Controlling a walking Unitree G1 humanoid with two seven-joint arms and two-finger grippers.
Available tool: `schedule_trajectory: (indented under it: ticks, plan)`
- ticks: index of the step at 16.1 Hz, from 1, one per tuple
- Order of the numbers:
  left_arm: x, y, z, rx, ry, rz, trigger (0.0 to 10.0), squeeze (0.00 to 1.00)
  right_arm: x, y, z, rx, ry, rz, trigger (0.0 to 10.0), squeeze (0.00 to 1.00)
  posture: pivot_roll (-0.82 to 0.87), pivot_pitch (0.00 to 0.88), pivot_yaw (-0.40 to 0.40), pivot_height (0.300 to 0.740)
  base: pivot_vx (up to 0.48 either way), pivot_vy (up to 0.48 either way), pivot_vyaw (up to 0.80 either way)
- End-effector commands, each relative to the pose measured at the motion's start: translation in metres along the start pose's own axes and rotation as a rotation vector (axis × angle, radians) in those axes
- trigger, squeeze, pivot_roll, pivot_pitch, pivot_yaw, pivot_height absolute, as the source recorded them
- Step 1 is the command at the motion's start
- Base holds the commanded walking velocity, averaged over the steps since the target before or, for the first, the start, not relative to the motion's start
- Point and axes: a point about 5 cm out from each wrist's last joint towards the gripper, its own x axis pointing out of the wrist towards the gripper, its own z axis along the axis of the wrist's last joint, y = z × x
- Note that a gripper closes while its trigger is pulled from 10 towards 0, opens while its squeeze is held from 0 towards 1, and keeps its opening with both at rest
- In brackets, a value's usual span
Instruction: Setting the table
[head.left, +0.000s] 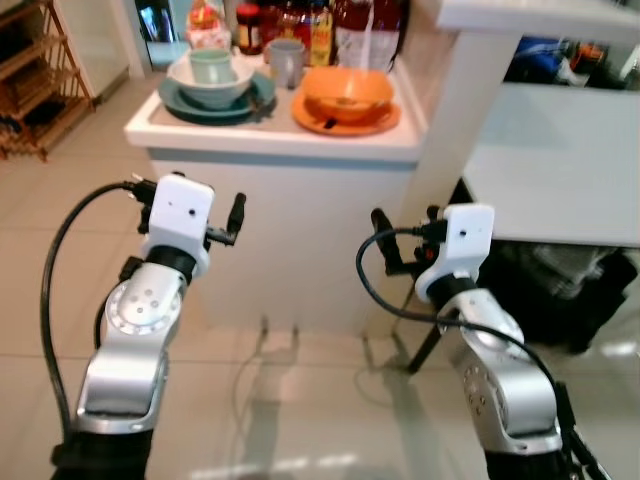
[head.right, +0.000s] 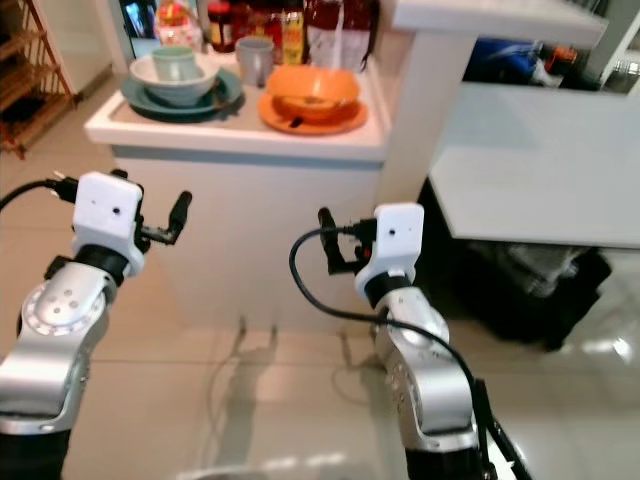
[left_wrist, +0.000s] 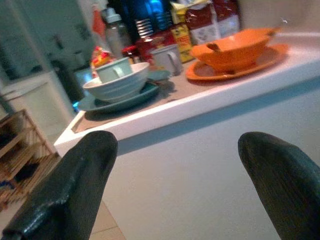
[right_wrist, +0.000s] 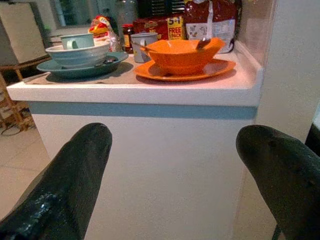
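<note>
The robot stands before the white desk (head.left: 270, 140) and has not picked up any dish yet; next it should reach up over the desk's edge. On the desk sit the orange bowl (head.left: 347, 95) on its plate and, beside it, the pale bowl (head.left: 210, 80). Below the desk's edge, the left claw (left_wrist: 175, 185) and right claw (right_wrist: 175, 180) are raised, wide open and empty.

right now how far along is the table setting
Barely started. The orange bowl sits on its orange plate, and the pale bowl with a mint cup inside sits on a teal plate, all on the white counter. The left end effector and right end effector are open and empty, facing the counter. Carrying everything over remains.
</note>
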Motion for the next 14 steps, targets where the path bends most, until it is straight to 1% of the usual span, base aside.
schedule_trajectory:
  ticks: [1, 2, 3, 4, 5, 6, 7, 8, 9, 10, 11, 14]
  plan:
    - [0.000, -0.001, 0.004, 0.009, -0.012, -0.006, 10.0, 0.00, 0.000, -0.002, 0.004, -0.025, -0.014, -0.021, 10.0, 0.00, 0.06, 0.000, -0.026, 0.740, 0.000, 0.480, 0.00]
    - [0.000, -0.002, 0.005, -0.003, -0.021, -0.002, 10.0, 0.00, 0.001, -0.002, 0.007, -0.010, -0.028, -0.022, 10.0, 0.00, 0.05, 0.000, -0.026, 0.740, 0.000, 0.000, 0.00]
    - [0.000, -0.004, 0.007, -0.028, -0.024, -0.012, 10.0, 0.00, 0.002, -0.003, 0.014, -0.027, -0.081, -0.026, 10.0, 0.00, 0.05, 0.000, -0.027, 0.740, 0.000, 0.000, 0.00]
    - [0.000, -0.004, 0.008, -0.025, -0.027, -0.013, 10.0, 0.00, 0.002, -0.005, 0.019, -0.036, -0.105, -0.033, 10.0, 0.00, 0.05, 0.000, -0.029, 0.740, 0.000, 0.000, 0.00]
    - [0.000, -0.004, 0.008, -0.023, -0.027, -0.011, 10.0, 0.00, 0.003, -0.006, 0.020, -0.039, -0.107, -0.039, 10.0, 0.00, 0.05, 0.000, -0.029, 0.740, 0.000, 0.000, 0.00]
    - [0.001, -0.003, 0.008, -0.019, -0.023, -0.002, 10.0, 0.00, 0.004, -0.011, 0.025, -0.055, -0.134, -0.083, 10.0, 0.00, 0.05, 0.000, -0.032, 0.740, 0.000, 0.000, 0.00]
    - [0.002, -0.002, 0.010, -0.025, -0.030, 0.007, 10.0, 0.00, 0.004, -0.015, 0.027, -0.062, -0.140, -0.097, 10.0, 0.00, 0.05, 0.000, -0.036, 0.740, 0.000, 0.000, 0.00]
    - [0.002, -0.002, 0.014, -0.044, -0.047, 0.006, 10.0, 0.00, 0.003, -0.017, 0.028, -0.046, -0.133, -0.083, 10.0, 0.00, 0.05, 0.000, -0.038, 0.740, 0.000, 0.000, 0.00]
    - [0.002, -0.003, 0.016, -0.053, -0.056, 0.004, 10.0, 0.00, 0.002, -0.017, 0.029, -0.033, -0.139, -0.075, 10.0, 0.00, 0.05, 0.000, -0.039, 0.740, 0.255, 0.000, 0.00]
    - [0.002, -0.006, 0.019, -0.057, -0.062, -0.011, 10.0, 0.00, 0.003, -0.014, 0.033, 0.007, -0.150, -0.062, 10.0, 0.00, 0.05, 0.000, -0.040, 0.740, 0.281, 0.000, 0.00]
    - [0.001, -0.008, 0.021, -0.061, -0.068, -0.033, 10.0, 0.00, 0.006, -0.012, 0.037, 0.018, -0.154, -0.053, 10.0, 0.00, 0.05, 0.000, -0.041, 0.740, 0.315, 0.000, 0.00]
    - [-0.001, -0.010, 0.022, -0.055, -0.069, -0.046, 10.0, 0.00, 0.009, -0.011, 0.042, -0.008, -0.160, -0.037, 10.0, 0.00, 0.05, 0.000, -0.042, 0.740, 0.344, 0.000, 0.00]
